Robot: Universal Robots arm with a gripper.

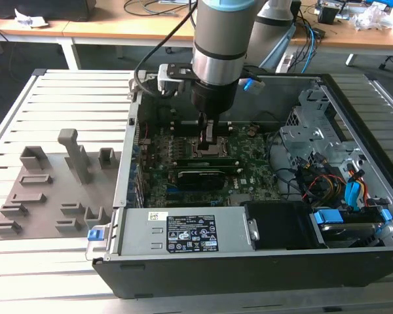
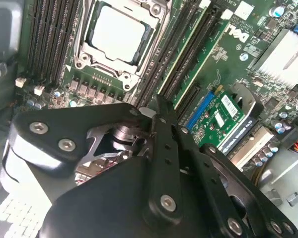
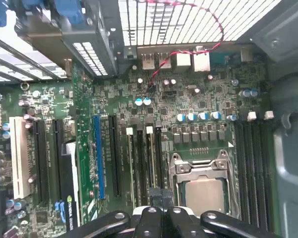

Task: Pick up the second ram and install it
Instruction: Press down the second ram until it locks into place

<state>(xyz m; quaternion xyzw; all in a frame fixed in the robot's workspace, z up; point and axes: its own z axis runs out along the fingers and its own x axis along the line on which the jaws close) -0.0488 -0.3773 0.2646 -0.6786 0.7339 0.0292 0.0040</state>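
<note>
Biggest of all, a grey slatted worktop (image 1: 52, 261). On top of it, an open black computer case (image 1: 249, 268), lying on its side. Coming down into the case from above, a thick silver and black arm (image 1: 223, 39). On the worktop to the exterior view's left of the case, a grey holder tray (image 1: 39, 196) with small posts and pockets. Inside the case, flat on the bottom, a large green motherboard (image 3: 188, 99). Near the middle of that board, a square metal processor socket (image 3: 203, 191), seen in both wrist views (image 2: 116, 34). On one side of the socket, a row of long dark slots (image 3: 253, 163). On the other side, more slots with white clips at the ends. Right over those slots, just beside the socket, the gripper (image 1: 207, 134), pointing straight down. Fingers pressed close together in the first wrist view (image 3: 159, 196), with hardly any gap. Under the tips, standing on its edge in a slot, the second ram (image 1: 213, 159), long, thin and green. Hard to tell whether pinched or only touched from above.
</note>
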